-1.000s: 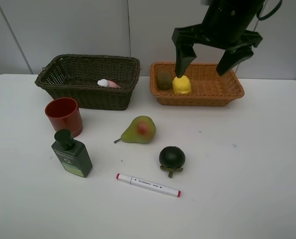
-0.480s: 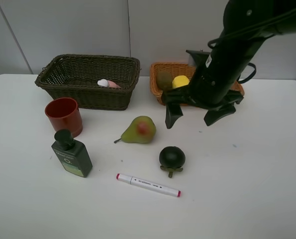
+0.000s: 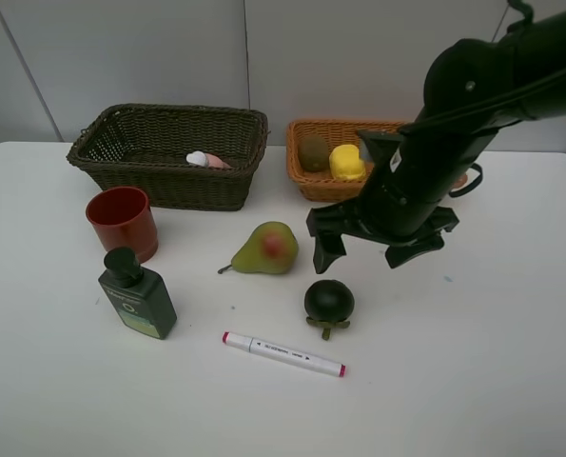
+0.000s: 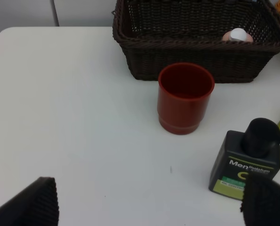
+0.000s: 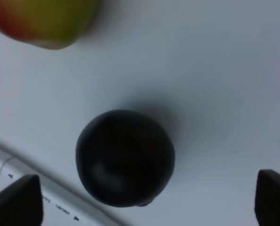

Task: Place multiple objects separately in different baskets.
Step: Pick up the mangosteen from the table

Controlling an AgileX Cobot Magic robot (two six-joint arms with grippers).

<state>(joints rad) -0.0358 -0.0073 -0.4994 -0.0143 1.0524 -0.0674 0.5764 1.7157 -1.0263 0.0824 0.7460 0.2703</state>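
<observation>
Right claw (image 3: 361, 259) wide open and empty, hanging over dark round fruit (image 3: 329, 300). Fruit sits on table (image 3: 511, 362) just below, framed between fingers (image 5: 12, 202) in wrist view, so lined up for straddle grab, I'd guess. Pear (image 3: 268, 248) just beside claw, marker (image 3: 283, 353) beyond fruit. Lemon (image 3: 346, 162) and kiwi (image 3: 313, 152) behind claw in tan basket (image 3: 302, 183), looks like fruit side. Pink bottle (image 3: 206, 160) in dark basket (image 3: 168, 188). Left claw (image 4: 151, 207) open too, nothing held, red cup (image 4: 185, 98) and green bottle (image 4: 245, 162) ahead of it.
</observation>
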